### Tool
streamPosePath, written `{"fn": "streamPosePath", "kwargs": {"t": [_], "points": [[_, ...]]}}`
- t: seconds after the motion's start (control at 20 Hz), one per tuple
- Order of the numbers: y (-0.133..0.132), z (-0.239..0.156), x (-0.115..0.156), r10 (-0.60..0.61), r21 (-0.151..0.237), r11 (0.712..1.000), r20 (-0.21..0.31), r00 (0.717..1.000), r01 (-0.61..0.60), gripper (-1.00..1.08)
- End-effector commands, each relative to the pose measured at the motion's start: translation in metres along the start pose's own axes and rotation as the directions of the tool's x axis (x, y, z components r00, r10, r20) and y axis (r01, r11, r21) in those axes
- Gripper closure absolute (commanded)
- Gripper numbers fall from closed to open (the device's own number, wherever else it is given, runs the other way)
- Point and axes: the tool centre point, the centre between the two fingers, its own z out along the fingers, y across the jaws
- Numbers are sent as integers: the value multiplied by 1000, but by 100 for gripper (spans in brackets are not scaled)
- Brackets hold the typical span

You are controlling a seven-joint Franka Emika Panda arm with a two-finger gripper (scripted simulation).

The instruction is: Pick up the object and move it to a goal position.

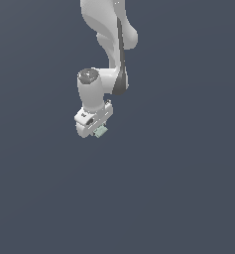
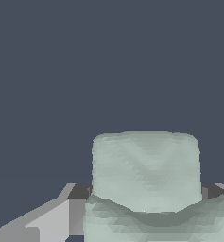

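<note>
The object (image 1: 100, 131) is a tiny pale mint-green blocky piece just under the white gripper body, in the middle of the exterior view. My gripper (image 1: 98, 132) is shut on it, high above the plain dark floor. In the wrist view the object (image 2: 145, 175) fills the lower middle of the picture, sitting between grey finger parts (image 2: 52, 220). The fingertips themselves are mostly hidden by the object. No goal marker shows in either view.
The white arm (image 1: 109, 34) comes down from the top of the exterior view. All around is a flat dark blue-grey surface (image 1: 188, 188) with no other objects in view.
</note>
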Motion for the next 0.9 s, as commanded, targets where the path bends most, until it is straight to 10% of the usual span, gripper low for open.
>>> {"fn": "streamPosePath", "kwargs": {"t": [0.0, 0.85], "points": [[8, -22, -5, 0, 0, 1000, -1, 1000, 0, 108], [36, -93, -19, 0, 0, 1000, 0, 1000, 0, 108]]}}
